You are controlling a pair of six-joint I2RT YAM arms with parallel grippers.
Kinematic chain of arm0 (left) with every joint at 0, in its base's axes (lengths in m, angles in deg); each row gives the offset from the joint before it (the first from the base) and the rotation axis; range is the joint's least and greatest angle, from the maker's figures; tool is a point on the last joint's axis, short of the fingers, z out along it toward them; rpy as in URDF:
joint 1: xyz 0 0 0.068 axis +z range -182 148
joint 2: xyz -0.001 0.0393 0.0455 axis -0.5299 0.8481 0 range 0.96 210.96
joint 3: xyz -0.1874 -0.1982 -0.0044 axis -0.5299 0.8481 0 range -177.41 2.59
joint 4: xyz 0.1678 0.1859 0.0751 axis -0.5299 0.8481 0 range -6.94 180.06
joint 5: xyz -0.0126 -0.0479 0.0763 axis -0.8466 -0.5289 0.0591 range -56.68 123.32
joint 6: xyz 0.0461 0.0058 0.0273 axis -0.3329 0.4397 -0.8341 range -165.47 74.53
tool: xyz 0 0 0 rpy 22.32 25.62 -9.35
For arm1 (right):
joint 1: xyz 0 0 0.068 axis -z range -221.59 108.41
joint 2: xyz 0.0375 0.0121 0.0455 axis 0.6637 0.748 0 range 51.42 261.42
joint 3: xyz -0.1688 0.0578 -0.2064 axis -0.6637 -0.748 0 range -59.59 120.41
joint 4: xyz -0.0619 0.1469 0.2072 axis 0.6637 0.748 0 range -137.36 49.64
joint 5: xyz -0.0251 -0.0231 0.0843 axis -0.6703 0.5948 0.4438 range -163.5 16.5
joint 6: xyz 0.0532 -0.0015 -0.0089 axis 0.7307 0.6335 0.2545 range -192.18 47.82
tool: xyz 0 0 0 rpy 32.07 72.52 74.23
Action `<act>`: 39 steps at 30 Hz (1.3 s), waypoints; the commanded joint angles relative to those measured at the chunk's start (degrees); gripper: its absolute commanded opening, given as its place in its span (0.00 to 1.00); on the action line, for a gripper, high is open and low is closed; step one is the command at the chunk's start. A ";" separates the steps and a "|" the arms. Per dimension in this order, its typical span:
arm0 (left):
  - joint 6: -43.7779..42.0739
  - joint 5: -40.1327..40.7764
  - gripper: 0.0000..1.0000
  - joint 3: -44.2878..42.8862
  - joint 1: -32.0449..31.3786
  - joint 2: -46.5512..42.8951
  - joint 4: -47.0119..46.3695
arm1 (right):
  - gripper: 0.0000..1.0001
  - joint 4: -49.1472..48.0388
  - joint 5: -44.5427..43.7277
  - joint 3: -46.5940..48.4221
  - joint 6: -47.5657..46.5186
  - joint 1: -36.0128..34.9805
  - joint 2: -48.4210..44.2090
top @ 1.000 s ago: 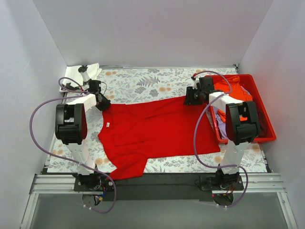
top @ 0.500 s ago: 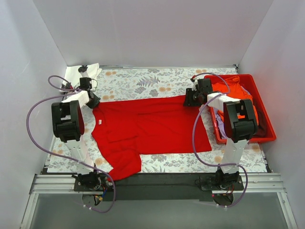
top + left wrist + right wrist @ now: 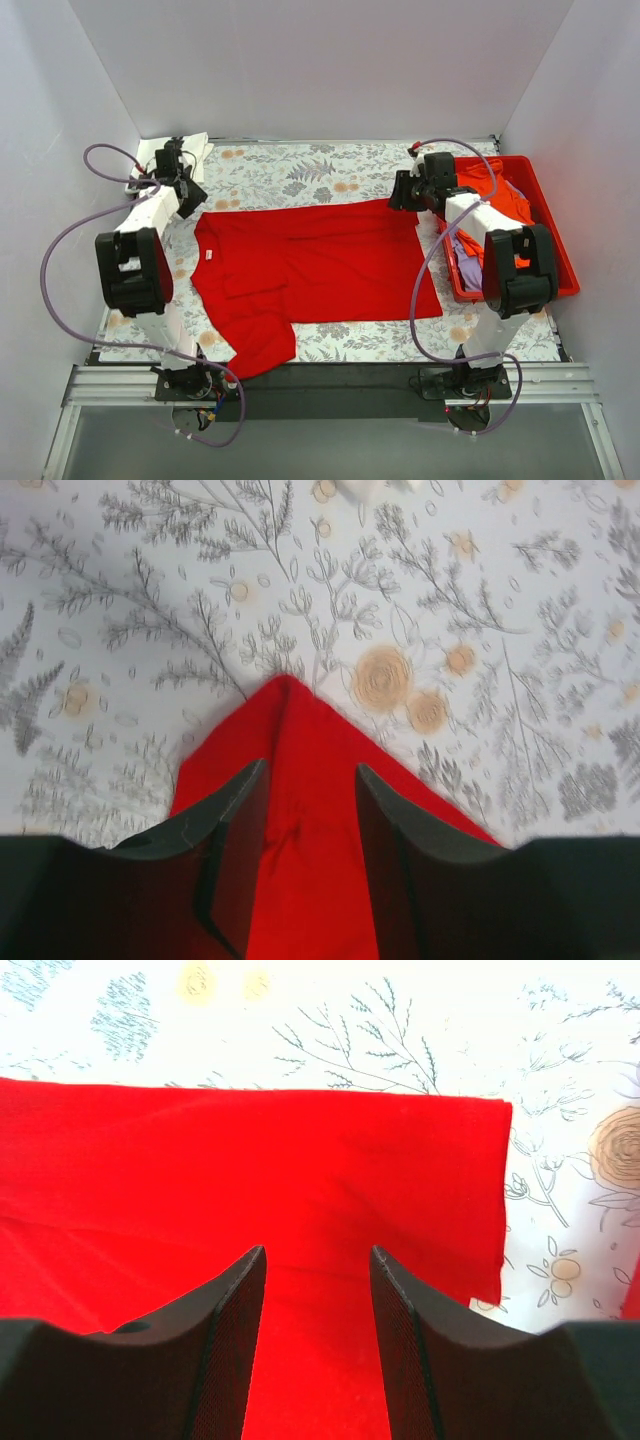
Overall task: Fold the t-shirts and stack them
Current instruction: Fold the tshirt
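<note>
A bright red t-shirt lies spread across the flowered table, collar to the left and hem to the right, with its near-left sleeve crumpled. My left gripper hovers at the shirt's far-left corner. In the left wrist view the left gripper is open, and the pointed red corner lies flat between and beyond its fingers. My right gripper is at the far-right hem corner. The right gripper is open over the red cloth, gripping nothing.
A red plastic tray stands at the right edge with orange and lavender shirts in it. White cloth lies at the far-left corner. White walls close in the table on three sides.
The left gripper has drawn the shirt's far-left corner out toward the left and back, flattening the shirt, then let go of it. The right gripper has shifted slightly toward the back.
</note>
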 commanded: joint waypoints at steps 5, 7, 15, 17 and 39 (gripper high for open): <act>2.67 0.34 0.41 15.99 -4.11 -17.87 2.42 | 0.52 -0.24 -5.53 -5.70 0.75 0.41 -4.96; 2.24 1.56 0.41 19.94 -4.11 -19.46 0.49 | 0.50 -0.24 -7.66 -5.89 0.84 0.50 -5.23; 3.11 -2.91 0.39 19.34 -4.20 -16.21 1.02 | 0.46 1.07 -14.51 -3.86 1.28 0.85 -2.33; 2.59 -2.74 0.39 20.74 -4.11 -16.82 1.10 | 0.46 1.07 -16.09 -3.78 1.19 0.94 -1.89; -0.32 1.30 0.38 35.87 -9.73 -30.98 -3.55 | 0.47 1.43 -19.88 -1.14 1.28 1.29 4.18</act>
